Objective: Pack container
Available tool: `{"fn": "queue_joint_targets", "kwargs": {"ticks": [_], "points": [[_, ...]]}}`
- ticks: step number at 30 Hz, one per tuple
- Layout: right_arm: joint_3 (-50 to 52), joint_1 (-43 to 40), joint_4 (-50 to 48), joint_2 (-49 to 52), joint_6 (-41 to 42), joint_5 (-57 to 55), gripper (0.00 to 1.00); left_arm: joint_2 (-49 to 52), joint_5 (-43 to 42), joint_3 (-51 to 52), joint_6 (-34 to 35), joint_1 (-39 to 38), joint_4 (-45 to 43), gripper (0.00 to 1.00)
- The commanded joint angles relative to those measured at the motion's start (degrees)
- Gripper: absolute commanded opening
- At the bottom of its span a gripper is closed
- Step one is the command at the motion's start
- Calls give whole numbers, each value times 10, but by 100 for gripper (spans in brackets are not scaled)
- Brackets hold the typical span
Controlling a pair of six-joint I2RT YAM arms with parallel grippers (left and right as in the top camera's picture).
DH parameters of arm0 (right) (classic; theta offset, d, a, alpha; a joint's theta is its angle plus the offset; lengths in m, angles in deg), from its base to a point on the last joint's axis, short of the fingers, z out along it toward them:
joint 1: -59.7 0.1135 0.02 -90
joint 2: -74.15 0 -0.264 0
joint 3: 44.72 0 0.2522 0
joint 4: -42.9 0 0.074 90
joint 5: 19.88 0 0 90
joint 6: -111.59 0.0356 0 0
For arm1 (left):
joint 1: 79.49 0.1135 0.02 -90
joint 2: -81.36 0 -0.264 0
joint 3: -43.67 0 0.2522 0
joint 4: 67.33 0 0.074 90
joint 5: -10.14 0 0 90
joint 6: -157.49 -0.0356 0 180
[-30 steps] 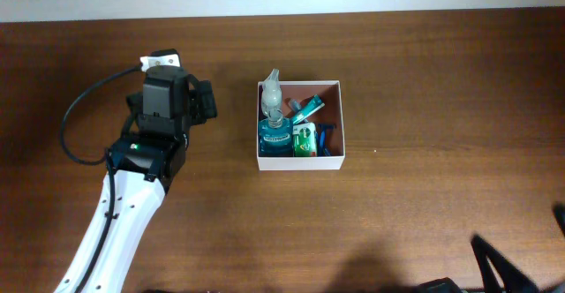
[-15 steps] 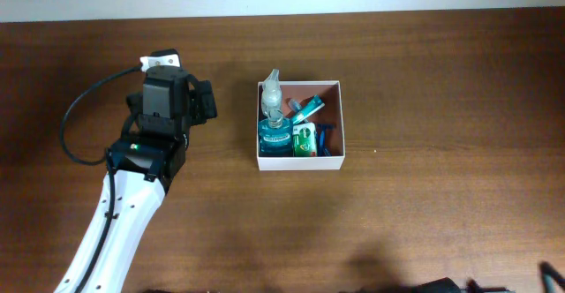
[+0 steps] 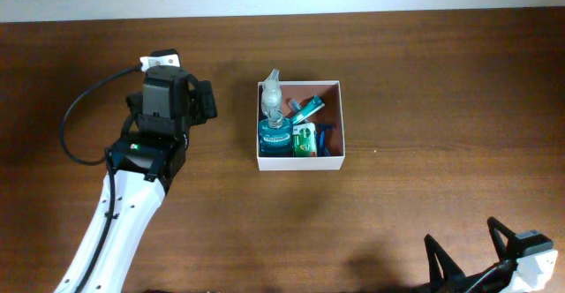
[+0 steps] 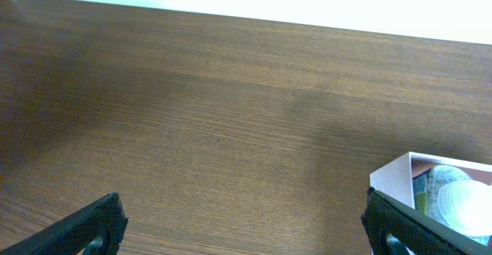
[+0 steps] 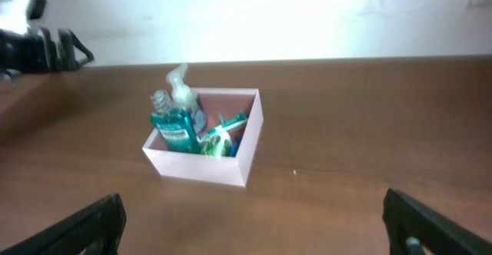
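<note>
Since the label on the blue bottle (image 3: 274, 139) and the print on the green carton (image 3: 305, 139) are too tiny, I can't read either; container (image 3: 300, 161) sits mid-way across the table (image 3: 441, 81), cropped in the left wrist view; left gripper (image 4: 242, 209) spread wide, right gripper (image 5: 254, 216) too, both well clear of it.

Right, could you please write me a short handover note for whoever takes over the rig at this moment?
Left gripper: open, empty, over bare table to the left of the container.
Right gripper: open, empty, near the table's front edge, facing the container.
Things: the container holds a blue bottle, a spray bottle, a green-and-white carton and a teal tube.
Done: those four are packed.
Left: no loose things show in any view, so packing looks finished. Check before parking the arms.
</note>
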Motion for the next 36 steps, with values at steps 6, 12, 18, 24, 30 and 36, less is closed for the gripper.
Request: {"fn": "queue_joint_targets", "kwargs": {"ticks": [6,12,18,24,30,36], "points": [[205,3,-287,-1,-117,-10,99,-4,6,-6,-3,2,-1,99],[421,2,-576,-31,-117,12,99,-4,6,-6,-3,2,-1,99],[502,-45,-607,-122,-117,10,99,-4,6,-6,-3,2,-1,99],[541,-110,-617,-125,-117,11,99,-4,6,-6,-3,2,-1,99],[602,-140,-658,-125,-119,11,99,-4,6,-6,-3,2,-1,99],[621,-145,-659,-126,-150,10,99,-4,6,-6,-3,2,-1,99]]}}
